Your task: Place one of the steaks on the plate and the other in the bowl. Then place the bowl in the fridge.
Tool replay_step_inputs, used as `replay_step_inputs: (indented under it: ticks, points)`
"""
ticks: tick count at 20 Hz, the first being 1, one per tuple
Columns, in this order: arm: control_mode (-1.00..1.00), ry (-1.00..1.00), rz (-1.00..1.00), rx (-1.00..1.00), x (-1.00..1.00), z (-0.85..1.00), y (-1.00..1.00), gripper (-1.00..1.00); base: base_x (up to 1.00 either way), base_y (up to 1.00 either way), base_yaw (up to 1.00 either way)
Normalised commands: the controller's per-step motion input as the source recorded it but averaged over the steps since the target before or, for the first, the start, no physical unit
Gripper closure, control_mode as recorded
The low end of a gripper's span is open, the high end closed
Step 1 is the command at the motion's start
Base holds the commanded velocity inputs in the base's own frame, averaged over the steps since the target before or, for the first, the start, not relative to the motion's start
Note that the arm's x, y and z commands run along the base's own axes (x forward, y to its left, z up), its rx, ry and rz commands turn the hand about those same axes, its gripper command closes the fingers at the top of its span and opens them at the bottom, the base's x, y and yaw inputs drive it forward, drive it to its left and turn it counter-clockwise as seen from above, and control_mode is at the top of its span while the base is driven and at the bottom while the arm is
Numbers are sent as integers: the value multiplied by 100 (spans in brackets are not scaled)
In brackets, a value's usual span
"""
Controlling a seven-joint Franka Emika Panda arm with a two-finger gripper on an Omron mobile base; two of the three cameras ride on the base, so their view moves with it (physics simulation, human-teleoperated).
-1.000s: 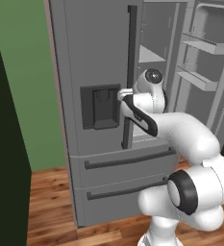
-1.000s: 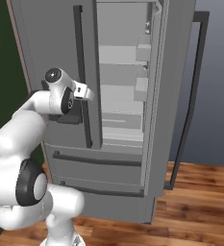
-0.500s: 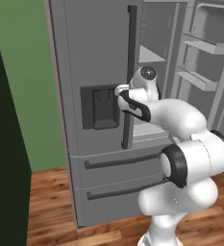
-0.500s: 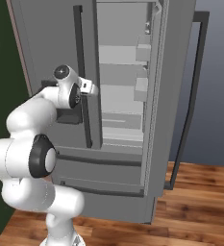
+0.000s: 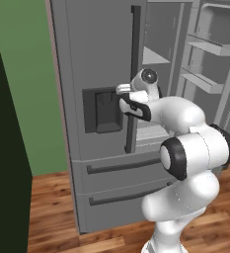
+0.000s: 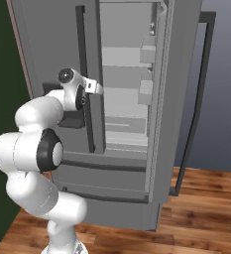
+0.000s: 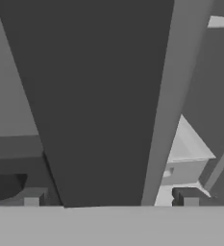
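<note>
One fridge [image 5: 101,59] stands on the wood floor [image 5: 52,197] against a green wall [image 5: 27,74]: its left door is shut, its right door [image 6: 179,99] swung open, with two drawers below. One dark bar handle [image 7: 99,96] runs between the spread fingers [image 7: 111,199], untouched.

Glossy white rounded arm [image 5: 185,148] segments joined by dark grey ring joints.
</note>
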Motion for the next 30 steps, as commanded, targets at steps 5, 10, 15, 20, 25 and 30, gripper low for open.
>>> replay_step_inputs:
  ticks: [5, 10, 15, 20, 25, 30]
  points:
    - [-100, -11, 0, 0, 12, 0, 0, 100, 0, 0, 0]
    - [-100, 0, 0, 0, 22, 0, 2, 100, 0, 0, 0]
    - [-100, 0, 0, 0, 0, 0, 0, 100, 0, 0, 0]
    - [-100, -2, -14, -4, -49, 13, 2, 100, 0, 0, 0]
    - [-100, -1, -17, -2, -73, 16, 16, 100, 0, 0, 0]
    - [-100, 0, -26, -7, -80, 24, 39, 100, 0, 0, 0]
